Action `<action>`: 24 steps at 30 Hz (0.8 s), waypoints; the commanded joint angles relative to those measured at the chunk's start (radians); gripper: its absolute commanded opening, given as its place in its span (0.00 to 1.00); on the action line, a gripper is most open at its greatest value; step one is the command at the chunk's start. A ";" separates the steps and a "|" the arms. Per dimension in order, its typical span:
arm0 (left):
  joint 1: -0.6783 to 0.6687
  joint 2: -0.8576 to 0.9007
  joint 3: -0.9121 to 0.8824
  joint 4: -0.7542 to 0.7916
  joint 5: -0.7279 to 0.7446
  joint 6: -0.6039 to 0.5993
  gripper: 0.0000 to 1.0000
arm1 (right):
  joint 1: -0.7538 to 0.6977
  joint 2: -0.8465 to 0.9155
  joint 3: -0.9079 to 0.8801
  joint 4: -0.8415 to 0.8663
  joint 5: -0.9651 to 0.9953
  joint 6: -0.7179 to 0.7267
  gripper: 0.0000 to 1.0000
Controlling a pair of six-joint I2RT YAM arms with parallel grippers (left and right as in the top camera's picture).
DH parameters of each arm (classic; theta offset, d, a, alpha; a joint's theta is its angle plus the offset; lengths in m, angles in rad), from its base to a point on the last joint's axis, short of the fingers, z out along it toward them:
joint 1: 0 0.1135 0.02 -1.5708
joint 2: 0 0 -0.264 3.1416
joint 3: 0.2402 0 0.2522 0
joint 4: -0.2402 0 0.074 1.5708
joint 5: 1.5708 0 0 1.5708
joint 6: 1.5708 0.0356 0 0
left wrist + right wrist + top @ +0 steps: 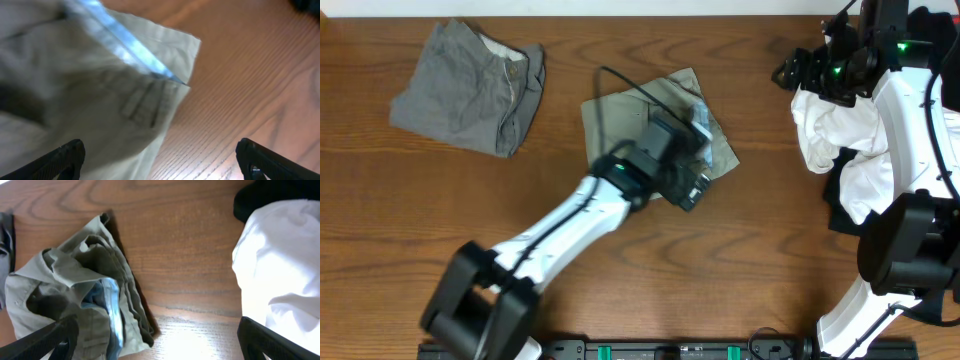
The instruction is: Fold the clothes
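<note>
One piece looks done: the folded grey cotton shorts lie well left of the rumpled olive-green cloth garment, which looks only half-folded. The crumpled white fabric pile to its right looks unstarted. Your left gripper hovers over the olive garment, fingers spread wide, gripping nothing. Your right gripper, by the white pile, is wide and empty too.

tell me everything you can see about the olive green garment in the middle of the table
The olive garment looks like thin woven cotton, loosely folded into a rumpled squarish bundle, lying flat on the wooden table. A pale blue strip shows among its folds. The left gripper, jaws open, hovers over one edge; contact unclear.
</note>
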State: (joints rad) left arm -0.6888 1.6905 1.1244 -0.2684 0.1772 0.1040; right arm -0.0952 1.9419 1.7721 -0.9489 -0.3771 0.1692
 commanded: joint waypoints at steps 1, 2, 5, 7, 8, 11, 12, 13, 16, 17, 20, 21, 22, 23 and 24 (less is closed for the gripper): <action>-0.040 0.080 -0.001 0.018 -0.138 0.035 0.98 | -0.006 0.007 0.006 -0.014 -0.004 -0.029 0.99; -0.050 0.103 -0.001 0.029 -0.169 0.035 0.98 | -0.005 0.007 0.006 -0.021 -0.003 -0.031 0.99; -0.057 0.146 -0.001 0.059 -0.226 0.035 0.98 | -0.005 0.007 0.005 -0.030 0.004 -0.037 0.99; -0.057 0.165 -0.001 0.084 -0.262 0.036 0.98 | -0.005 0.007 0.005 -0.032 0.007 -0.039 0.99; -0.057 0.174 -0.001 0.097 -0.277 0.042 0.98 | -0.005 0.007 0.005 -0.032 0.007 -0.042 0.99; -0.057 0.195 -0.001 0.125 -0.276 0.079 0.98 | -0.005 0.007 0.004 -0.032 0.007 -0.044 0.99; -0.057 0.204 -0.001 0.132 -0.276 0.089 0.98 | -0.005 0.007 0.003 -0.031 0.007 -0.044 0.99; -0.057 0.217 -0.001 0.140 -0.276 0.102 0.98 | -0.005 0.007 0.002 -0.031 0.007 -0.044 0.99; -0.057 0.254 -0.001 0.144 -0.276 0.148 0.98 | -0.005 0.007 -0.001 -0.028 0.007 -0.044 0.99; -0.057 0.263 -0.001 0.143 -0.275 0.158 0.98 | -0.005 0.007 -0.001 -0.028 0.007 -0.044 0.99; -0.059 0.280 -0.001 0.131 -0.275 0.192 0.98 | -0.005 0.007 -0.001 -0.026 0.007 -0.044 0.99; -0.061 0.281 -0.001 0.127 -0.276 0.197 0.99 | -0.005 0.007 -0.001 -0.024 0.007 -0.044 0.99; -0.064 0.281 -0.001 0.120 -0.275 0.209 0.99 | -0.005 0.007 -0.001 -0.023 0.007 -0.044 0.99; -0.069 0.281 -0.001 0.114 -0.275 0.218 0.99 | -0.005 0.007 -0.001 -0.023 0.007 -0.044 0.99; -0.071 0.281 -0.001 0.109 -0.275 0.228 0.99 | -0.005 0.007 -0.001 -0.023 0.007 -0.043 0.99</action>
State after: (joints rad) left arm -0.7502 1.9495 1.1271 -0.1329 -0.0849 0.2699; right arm -0.0952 1.9419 1.7718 -0.9730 -0.3695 0.1440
